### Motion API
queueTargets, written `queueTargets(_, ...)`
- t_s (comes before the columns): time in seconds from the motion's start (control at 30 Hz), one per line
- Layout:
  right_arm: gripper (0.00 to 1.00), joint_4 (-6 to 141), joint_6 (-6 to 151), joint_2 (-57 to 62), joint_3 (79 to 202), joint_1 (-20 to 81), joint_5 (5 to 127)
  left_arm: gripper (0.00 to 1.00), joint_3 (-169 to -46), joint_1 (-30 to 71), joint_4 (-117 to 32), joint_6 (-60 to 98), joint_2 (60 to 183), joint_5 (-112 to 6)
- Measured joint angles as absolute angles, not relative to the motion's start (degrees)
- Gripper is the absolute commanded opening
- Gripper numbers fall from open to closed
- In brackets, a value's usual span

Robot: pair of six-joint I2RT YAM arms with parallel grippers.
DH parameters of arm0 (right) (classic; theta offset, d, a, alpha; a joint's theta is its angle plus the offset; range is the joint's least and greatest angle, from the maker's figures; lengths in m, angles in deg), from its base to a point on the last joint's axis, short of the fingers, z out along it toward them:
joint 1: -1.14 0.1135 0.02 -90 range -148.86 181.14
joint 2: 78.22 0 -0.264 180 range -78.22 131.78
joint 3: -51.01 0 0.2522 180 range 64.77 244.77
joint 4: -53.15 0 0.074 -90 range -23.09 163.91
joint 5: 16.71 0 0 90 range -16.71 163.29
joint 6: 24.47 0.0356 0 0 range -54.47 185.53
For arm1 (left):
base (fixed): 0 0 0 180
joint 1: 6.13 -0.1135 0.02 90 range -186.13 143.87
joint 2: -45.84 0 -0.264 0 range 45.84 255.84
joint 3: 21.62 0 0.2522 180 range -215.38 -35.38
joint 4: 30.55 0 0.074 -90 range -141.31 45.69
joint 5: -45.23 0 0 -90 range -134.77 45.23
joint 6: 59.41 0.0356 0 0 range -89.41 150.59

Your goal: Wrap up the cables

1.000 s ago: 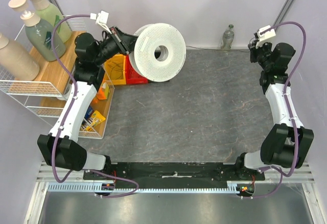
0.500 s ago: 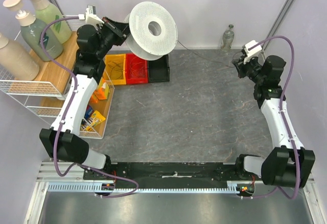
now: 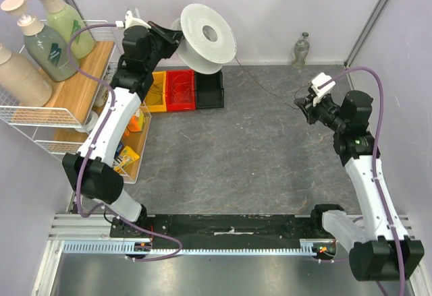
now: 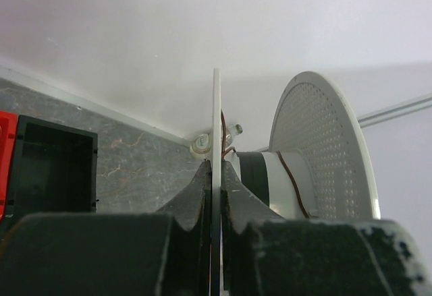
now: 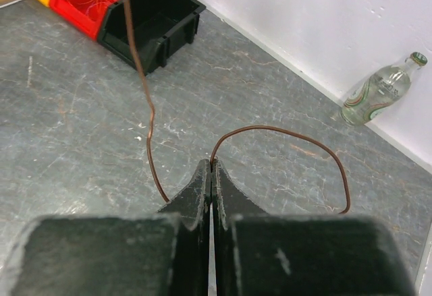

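Cable (image 5: 283,131) is pinched between the closed tips of the right gripper (image 5: 211,169). One strand loops out to the gripper's right, and another runs ahead and left past the bin (image 5: 152,16). Farther off, the left gripper (image 4: 214,171) is clamped on the thin near flange of the spool (image 4: 324,141).

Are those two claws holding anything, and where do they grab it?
The left gripper pinches the white spool by one flange's rim; the right gripper pinches the thin cable partway along.
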State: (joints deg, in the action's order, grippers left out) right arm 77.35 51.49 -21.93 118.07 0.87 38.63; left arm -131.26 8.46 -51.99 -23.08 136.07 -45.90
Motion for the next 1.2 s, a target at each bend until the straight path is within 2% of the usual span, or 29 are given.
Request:
queueTargets(0.23,0.0,81.7,51.4,-27.6,116.8,4.5,37.9,0.02,-133.9,11.6,-52.6,-22.1,141.6,-40.8)
queueTargets(0.67,0.0,86.6,53.0,-27.7,117.2,13.7,33.3,0.02,-140.5,16.9,-53.0,-13.4,148.0,-34.1)
queueTargets(1.2,0.0,86.9,55.0,-25.3,125.4,28.8,34.3,0.02,-144.8,20.7,-53.2,-0.4,155.9,-31.6)
